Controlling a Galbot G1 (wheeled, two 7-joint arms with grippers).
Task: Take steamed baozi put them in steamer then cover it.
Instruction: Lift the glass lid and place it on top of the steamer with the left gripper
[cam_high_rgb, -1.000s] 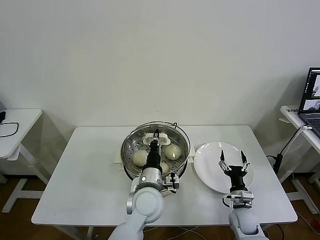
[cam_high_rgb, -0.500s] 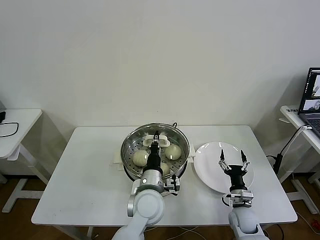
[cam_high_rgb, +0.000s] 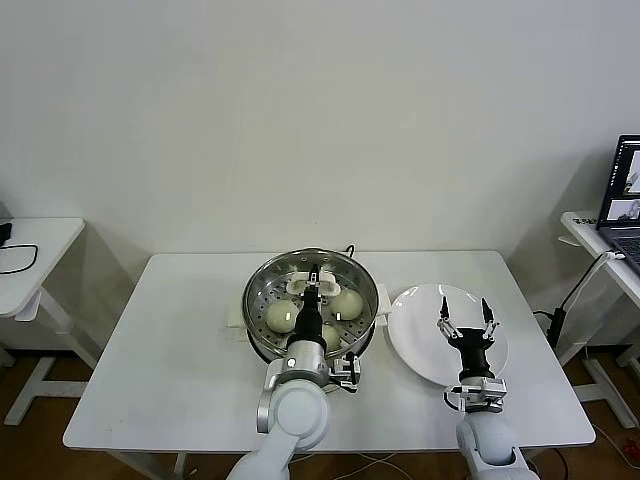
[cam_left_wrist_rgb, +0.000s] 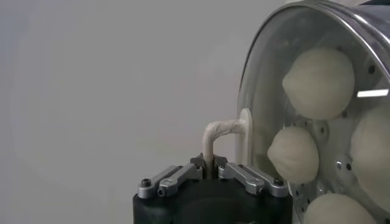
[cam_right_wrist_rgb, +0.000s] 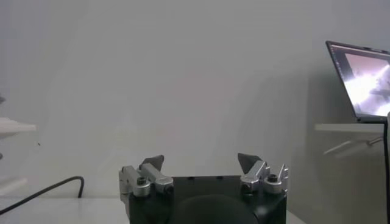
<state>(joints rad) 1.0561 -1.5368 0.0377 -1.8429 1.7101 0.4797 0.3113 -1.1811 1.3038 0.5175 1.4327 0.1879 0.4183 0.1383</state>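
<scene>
Four buns: the steamed baozi (cam_high_rgb: 281, 315) all lie on the perforated tray inside the steamer (cam_high_rgb: 312, 300); none is left on the plate (cam_high_rgb: 446, 334).
Cover position: the cover (cam_left_wrist_rgb: 256, 122) sits low over the steamer's mouth, its metal rim about lined up with the pot's rim in the head view; a second ago it hung higher and tipped, with its rim showing as a separate arc behind the pot.
What changed: over the last second the lid has come down and levelled (the buns and pot have not shifted).
Left gripper: the left gripper (cam_high_rgb: 314, 279) is over the middle of the steamer, its fingers (cam_left_wrist_rgb: 244, 176) pinched tight on the cover's white handle (cam_left_wrist_rgb: 220, 135), as they were a second ago.
Right gripper: the right gripper (cam_high_rgb: 466, 318) hovers over the plate, fingers spread wide and holding nothing; it is unchanged and idle.
Desk: the desk (cam_high_rgb: 170, 350) carries steamer and plate side by side, nearly touching.
Meaning for the task: loading looks finished and covering is nearly done; whether the lid is fully seated all round I cannot tell.
Likely next need: release the handle and draw the left arm straight back, so the lid is not dragged off centre.
</scene>
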